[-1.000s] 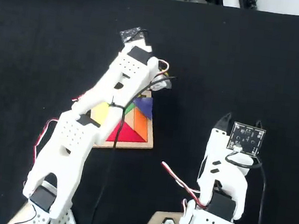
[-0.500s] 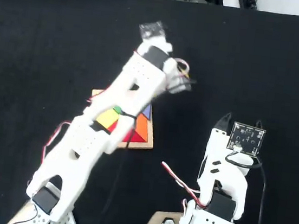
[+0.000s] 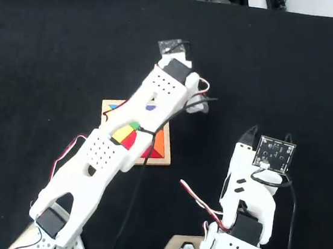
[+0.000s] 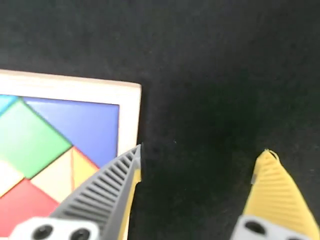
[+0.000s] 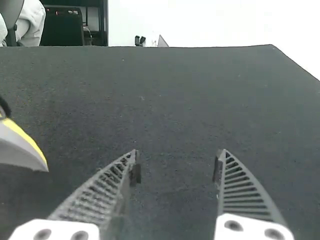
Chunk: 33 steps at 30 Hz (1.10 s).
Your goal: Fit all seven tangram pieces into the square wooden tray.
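L claw [image 4: 202, 150] open, empty, nr tray [image 4: 129, 117] corner

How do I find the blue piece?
Look for the square wooden tray on the black table, under the left arm. The blue piece fills the tray corner beside the open left gripper. It touches the green piece and is the only dark blue one.

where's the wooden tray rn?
High view: wooden tray sits left of centre on the black table, mostly under the left arm. In the left wrist view its corner lies beside the left gripper, jaws open.
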Motion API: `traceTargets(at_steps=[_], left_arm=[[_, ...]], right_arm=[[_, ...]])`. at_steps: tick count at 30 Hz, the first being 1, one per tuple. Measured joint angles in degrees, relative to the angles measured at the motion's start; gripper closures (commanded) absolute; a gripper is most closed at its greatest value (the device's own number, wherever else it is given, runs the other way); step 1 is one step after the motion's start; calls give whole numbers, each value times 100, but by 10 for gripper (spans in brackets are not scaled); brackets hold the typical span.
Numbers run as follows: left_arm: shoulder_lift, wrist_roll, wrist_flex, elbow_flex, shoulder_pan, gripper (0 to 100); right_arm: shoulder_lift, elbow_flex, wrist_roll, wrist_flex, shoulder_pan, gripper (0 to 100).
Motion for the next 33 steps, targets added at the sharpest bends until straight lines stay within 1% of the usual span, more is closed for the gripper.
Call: traceTargets(at_steps=[3,5,9,14,16,18,20,23,26,28,30,33], left_arm=[[0,-211,246,-404,-132,650],[0,-545,404,-835,-211,650],[-9,-1284,466,-1582,-299,650],[-519,-1591,501,-1705,-378,650],[-941,-1908,501,-1732,-448,654],[-1371,-2365,501,-1741,-554,689],[-1785,-2989,501,-1741,-695,747],[-2286,-3982,501,-1741,-1081,818],[-2646,-4914,501,-1741,-1679,869],[-2822,-5407,501,-1758,-2119,918],[-2945,-5723,501,-1811,-2541,974],[-3165,-5881,501,-1846,-3059,955]], right_arm=[[0,0,0,0,0,755],[0,0,0,0,0,755],[0,0,0,0,0,755],[0,0,0,0,0,755],[0,0,0,0,0,755],[0,0,0,0,0,755],[0,0,0,0,0,755],[0,0,0,0,0,755],[0,0,0,0,0,755],[0,0,0,0,0,755],[0,0,0,0,0,755],[0,0,0,0,0,755]])
